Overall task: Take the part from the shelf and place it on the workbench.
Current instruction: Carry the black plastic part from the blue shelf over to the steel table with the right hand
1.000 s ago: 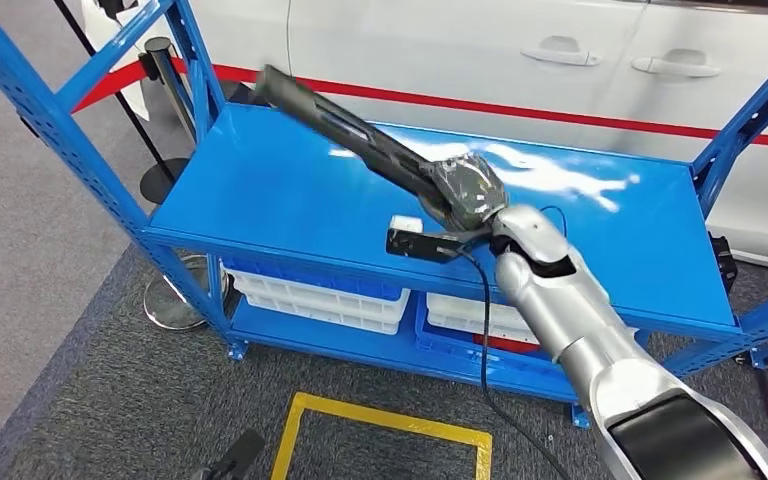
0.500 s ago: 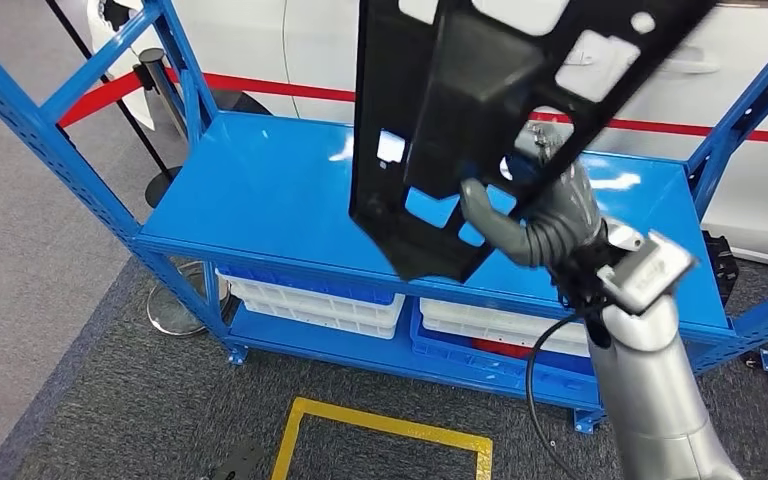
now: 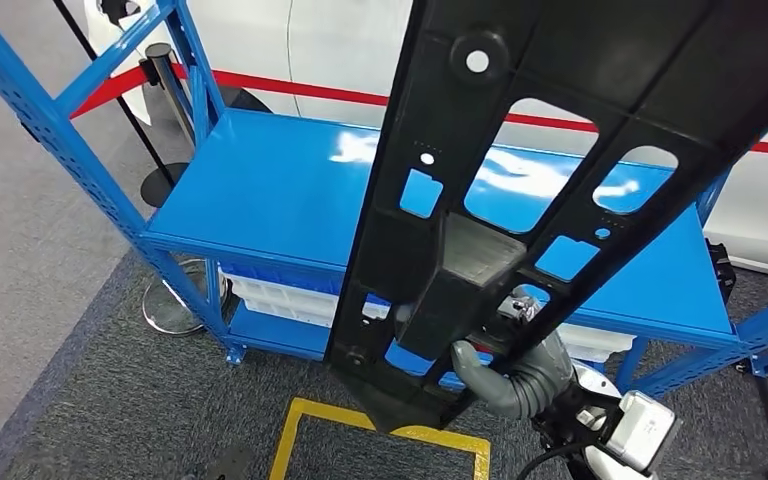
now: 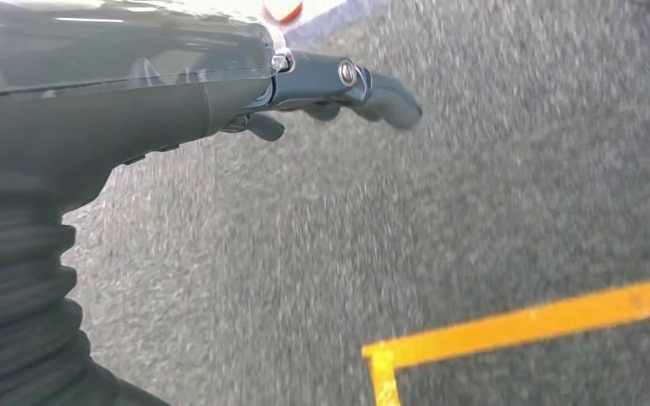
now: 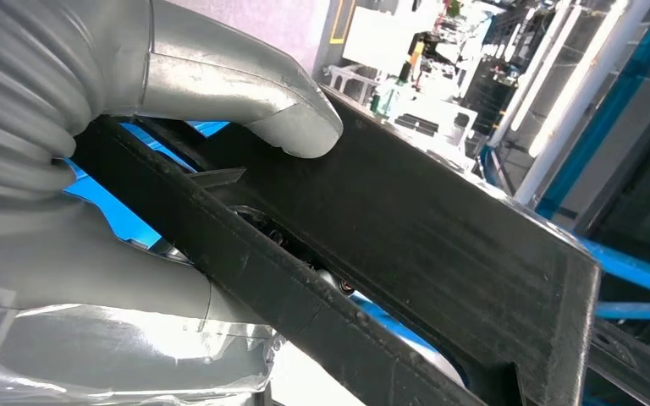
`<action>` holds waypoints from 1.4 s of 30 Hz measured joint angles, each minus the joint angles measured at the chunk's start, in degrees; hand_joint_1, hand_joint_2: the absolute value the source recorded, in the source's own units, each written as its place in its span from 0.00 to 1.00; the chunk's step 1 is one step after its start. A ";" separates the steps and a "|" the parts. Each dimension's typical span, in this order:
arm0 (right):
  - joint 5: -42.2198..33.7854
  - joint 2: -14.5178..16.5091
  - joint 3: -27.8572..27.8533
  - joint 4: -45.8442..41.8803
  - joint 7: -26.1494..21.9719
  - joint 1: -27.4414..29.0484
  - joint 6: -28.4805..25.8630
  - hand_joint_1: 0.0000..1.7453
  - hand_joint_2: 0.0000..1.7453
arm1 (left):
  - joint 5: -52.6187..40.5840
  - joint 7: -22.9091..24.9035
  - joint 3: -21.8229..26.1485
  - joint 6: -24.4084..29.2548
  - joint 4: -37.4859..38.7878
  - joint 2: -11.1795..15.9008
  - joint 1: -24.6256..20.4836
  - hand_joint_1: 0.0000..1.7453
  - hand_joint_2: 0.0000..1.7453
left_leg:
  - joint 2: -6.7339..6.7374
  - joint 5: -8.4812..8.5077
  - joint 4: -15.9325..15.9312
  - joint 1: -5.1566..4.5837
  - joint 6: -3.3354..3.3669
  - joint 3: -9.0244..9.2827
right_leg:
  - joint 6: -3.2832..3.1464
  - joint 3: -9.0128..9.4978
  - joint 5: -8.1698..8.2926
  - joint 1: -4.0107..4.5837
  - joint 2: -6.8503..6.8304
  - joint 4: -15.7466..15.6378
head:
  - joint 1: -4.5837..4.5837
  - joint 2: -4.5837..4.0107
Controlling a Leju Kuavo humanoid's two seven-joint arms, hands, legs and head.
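Note:
The part [image 3: 550, 50] is a long black plastic panel with several cut-out windows and a boxy block at its middle. It is held up close in front of the head camera, slanting from upper right to lower left. My right hand [image 3: 515, 375] grips it near its lower end, in front of the blue shelf [image 3: 270, 190]. In the right wrist view the grey thumb [image 5: 245, 93] presses on the part's [image 5: 440, 228] flat face. My left hand [image 4: 330, 85] hangs over grey carpet with its fingers loosely extended, holding nothing.
The blue shelf's top deck is bare; white bins [image 3: 290, 295] sit on its lower level. A white car [image 3: 330, 40] stands behind it, with a red barrier belt in front of the car. A yellow floor marking [image 3: 305, 415] lies on the carpet in front. A stanchion [image 3: 165, 70] stands at the far left.
My right hand has lifted the part off the shelf top, swung it upright and drawn it back toward my body. The hand has dropped lower in the picture.

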 joint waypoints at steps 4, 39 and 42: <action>-0.10 -0.28 0.02 -0.27 0.49 0.94 0.50 0.96 1.00 | 0.17 -0.27 0.01 1.38 0.00 -0.02 0.02 0.00 1.00 | 0.03 0.02 0.06 -0.09 0.15 -0.05 | 0.67 -5.11 -4.29 -0.43 -0.04 11.08 | 0.00 0.00; -2.36 0.02 -1.35 0.22 4.68 -0.52 -2.62 0.96 1.00 | 2.03 5.23 2.08 -3.23 0.00 -0.39 -0.88 0.00 1.00 | 0.43 2.36 1.32 -0.40 -0.30 -3.66 | 0.63 5.51 -0.61 -0.49 -0.20 -0.15 | 0.02 0.00; -2.23 0.35 -1.39 -0.35 4.75 -0.39 -2.74 0.96 1.00 | 2.03 5.63 2.08 -3.44 0.00 -0.41 -0.95 0.00 1.00 | 0.38 3.59 1.40 -0.53 -1.35 -4.23 | -0.24 8.02 -1.35 -0.08 -0.13 -5.12 | 0.01 0.00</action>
